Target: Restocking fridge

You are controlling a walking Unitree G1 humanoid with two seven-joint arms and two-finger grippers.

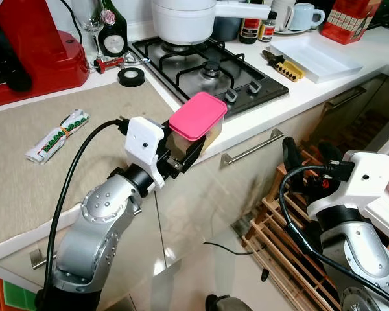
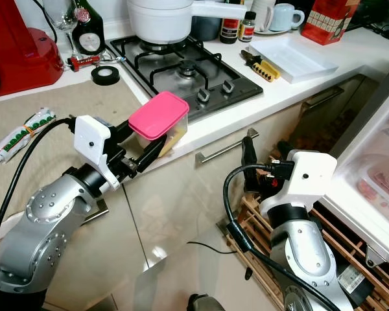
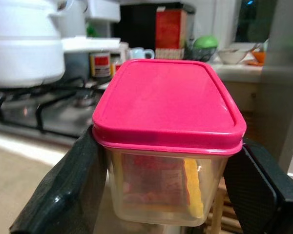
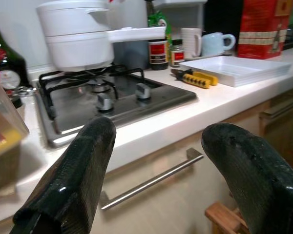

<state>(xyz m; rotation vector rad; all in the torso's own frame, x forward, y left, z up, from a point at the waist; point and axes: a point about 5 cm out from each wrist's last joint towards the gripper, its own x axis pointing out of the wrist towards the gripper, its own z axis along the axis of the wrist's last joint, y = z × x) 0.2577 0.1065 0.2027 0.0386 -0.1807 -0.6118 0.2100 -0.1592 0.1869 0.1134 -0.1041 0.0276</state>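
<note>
The left gripper (image 1: 185, 152) holds a clear container with a pink lid (image 1: 196, 115) clear of the worktop, just over the counter's front edge (image 2: 201, 139) beside the gas hob (image 1: 211, 65); its two black fingers are clamped on the tub's opposite sides, as the left wrist view shows, with something yellow and red packed inside. The right gripper (image 4: 161, 165) hangs lower in front of the cabinet drawer handle (image 1: 253, 148), its fingers spread apart and holding nothing. The step in hand looks like the carry: the tub is picked up and not yet stowed. At the right edge an open fridge compartment (image 2: 376, 178) with wrapped food sits near the right arm, so the next move likely calls for a turn toward it, keeping the tub level and the grip firm.
</note>
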